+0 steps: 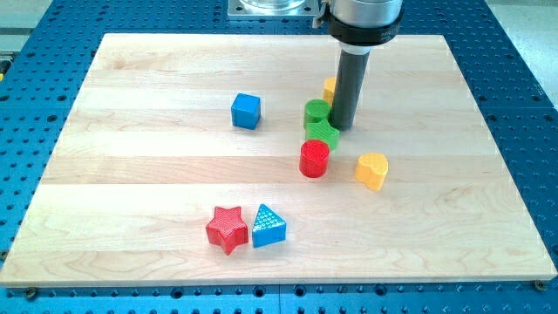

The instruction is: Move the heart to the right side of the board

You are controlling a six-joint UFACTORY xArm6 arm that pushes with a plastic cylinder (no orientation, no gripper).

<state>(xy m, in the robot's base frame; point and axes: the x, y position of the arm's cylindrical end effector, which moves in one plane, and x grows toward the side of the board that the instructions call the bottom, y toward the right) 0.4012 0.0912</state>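
The yellow heart (371, 169) lies right of the board's middle, clear of other blocks. My tip (342, 127) stands up and to the left of it, just right of a green cylinder (316, 112) and a green star. A red cylinder (314, 160) sits left of the heart, below the green blocks. A yellow block (329, 88) is partly hidden behind the rod.
A blue cube (246, 111) sits left of the centre. A red star (227, 228) and a blue triangle (268, 226) lie together near the view's bottom. The wooden board (131, 174) rests on a blue perforated table.
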